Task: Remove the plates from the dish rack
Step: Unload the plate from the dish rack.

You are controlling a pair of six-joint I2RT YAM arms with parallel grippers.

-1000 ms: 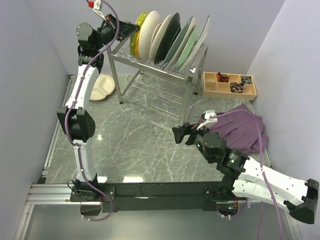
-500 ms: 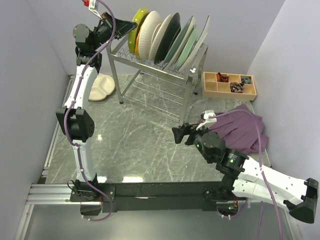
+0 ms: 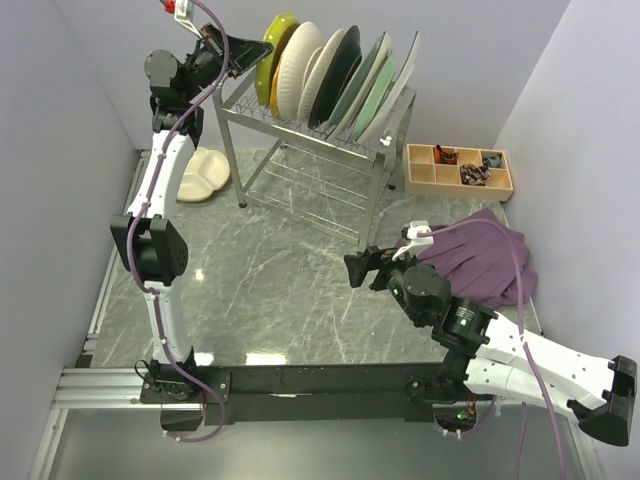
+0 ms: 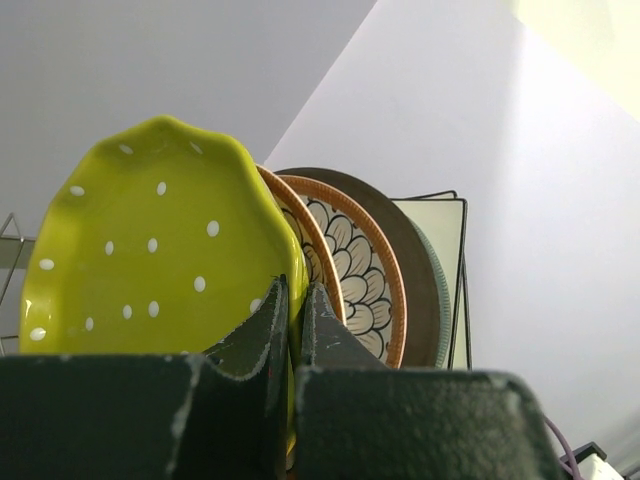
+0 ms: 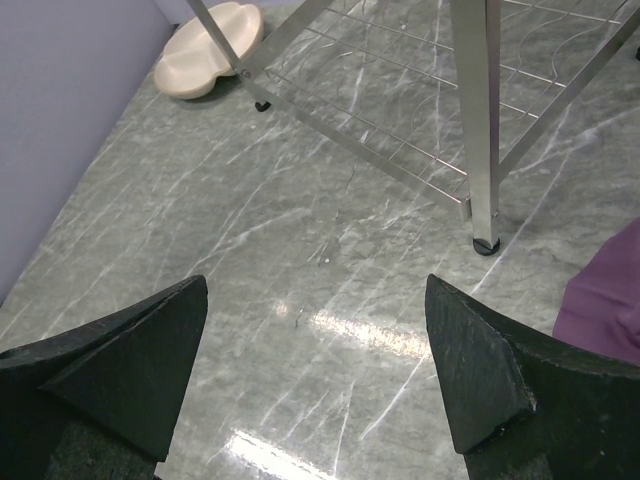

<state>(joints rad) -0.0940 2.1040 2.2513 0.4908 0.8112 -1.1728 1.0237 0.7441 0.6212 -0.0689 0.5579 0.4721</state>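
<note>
Since a second ago the left gripper (image 3: 252, 48) has crept up and to the left at the rack's (image 3: 374, 200) left end, and the yellow plate (image 3: 272, 55) has come up with it and now shows more of its rim above the others. From half a second ago there is hardly any change.

Through the left wrist camera, the left gripper (image 4: 293, 290) has its fingers pressed together on the scalloped edge of the yellow plate (image 4: 150, 250), pinching it. Right behind it leans the petal plate (image 4: 350, 270), and more rims show behind that.

The rest of the plates (image 3: 345, 75) lean in a row on the rack's top tier. A cream divided plate (image 3: 205, 172) lies flat on the table (image 3: 270, 270), just beside the rack's left legs.

The right gripper (image 3: 355, 270) hasn't budged. It hangs low over the table in front of the rack, fingers spread wide and holding nothing (image 5: 315, 285). A purple cloth (image 3: 480, 255) lies behind it, and a wooden tray (image 3: 458, 170) sits at the rack's right.
</note>
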